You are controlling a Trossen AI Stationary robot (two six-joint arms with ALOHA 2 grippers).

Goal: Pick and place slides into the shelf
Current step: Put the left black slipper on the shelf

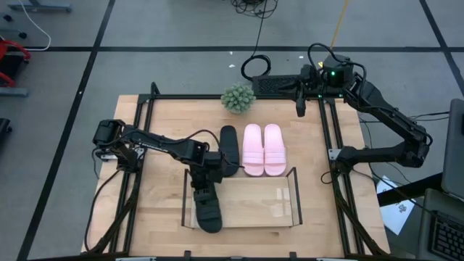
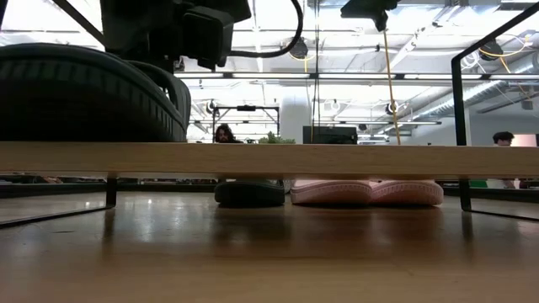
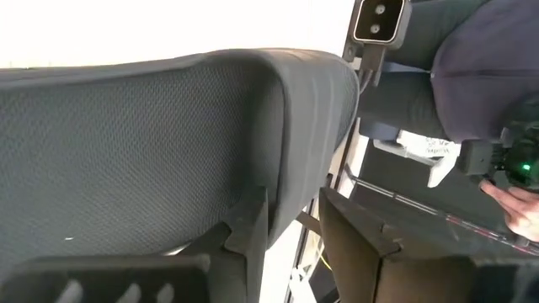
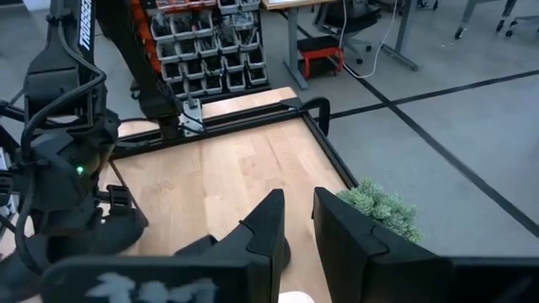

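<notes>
Nearest to us in the low view, a matte black slide [image 2: 84, 93] fills the left side. Its thick sole is ribbed with fine grooves and it rests on top of the shelf [image 2: 337, 158], whose panel shows edge-on there as a pale flat band on thin black legs. The left claw [image 2: 168, 34] hangs just above that slide. From above we see what the low view cannot: this slide lies lengthwise at the left end of the shelf, a low rectangle of light wooden panel in a thin black frame, and the rest of the shelf holds nothing. The left wrist view presses close against the slide's wide strap and shows its fine woven-looking grain. We cannot tell whether the left claw is clenched on the slide or has released it.

Behind the shelf, on the light wooden desk [image 1: 159, 130], the second black slide [image 1: 229, 148] lies flat, and just beside it the pale pink pair [image 1: 262, 148] sits side by side, smooth and rounded. Under the shelf panel the low view shows only their soles.

Farther back a small, bushy green plant [image 1: 238, 98] stands at the desk's rear edge. The right claw [image 4: 299, 202] hovers near the rear right corner, released and empty. In the room beyond, two people [image 2: 224, 133] show in the low view.
</notes>
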